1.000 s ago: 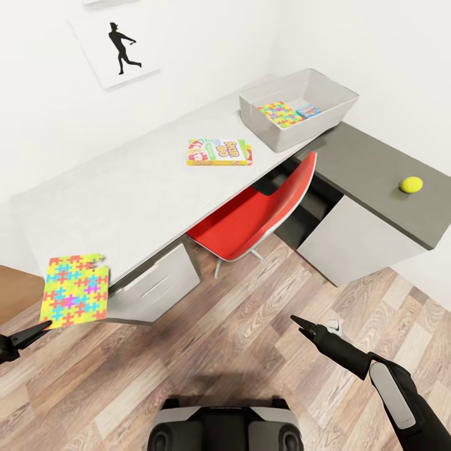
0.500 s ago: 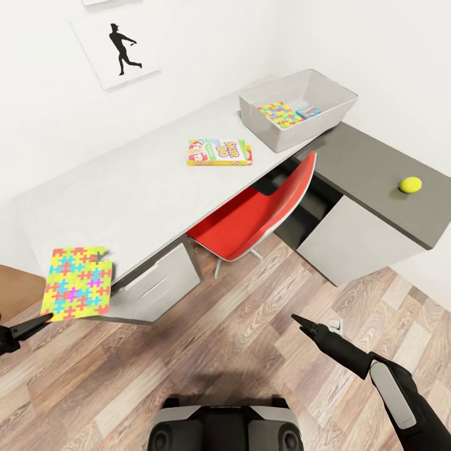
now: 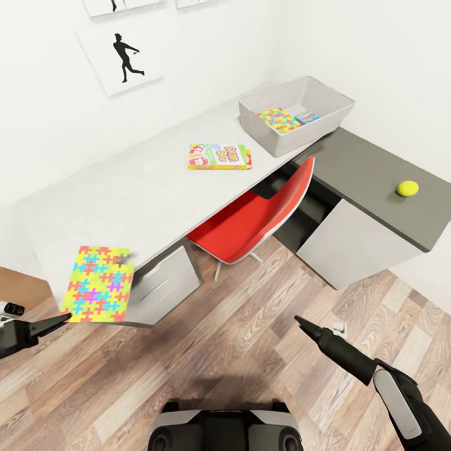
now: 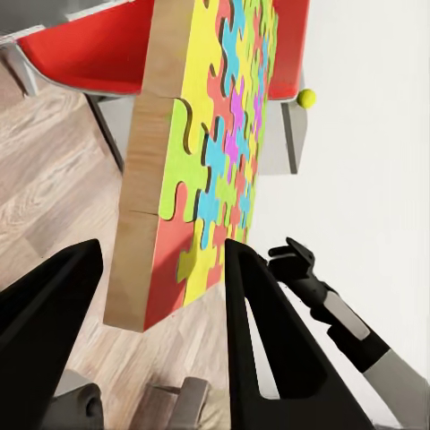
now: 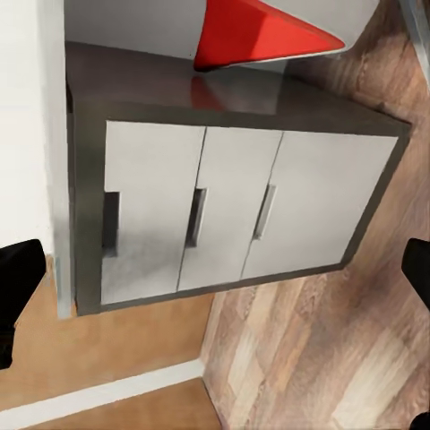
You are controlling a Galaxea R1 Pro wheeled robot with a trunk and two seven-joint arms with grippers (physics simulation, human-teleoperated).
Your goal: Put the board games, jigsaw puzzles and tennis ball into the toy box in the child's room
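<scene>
My left gripper [image 4: 161, 296] has its fingers closed on the near edge of the jigsaw puzzle [image 3: 98, 284], which is held up in the air at the table [image 3: 144, 194] end farthest from the toy box [image 3: 294, 113]. It looks thin, stiff and light; I'm pinching that edge. Right gripper [image 3: 300, 322] hangs over open floor, fingers apart

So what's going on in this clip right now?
The robot is tidying toys at a desk. A jigsaw puzzle is held in the air at the near corner of the white table, its edge gripped by the left end effector. The right end effector hangs over the floor. The toy box already holds another puzzle; the Skip-Bo game and tennis ball remain outside it.
</scene>
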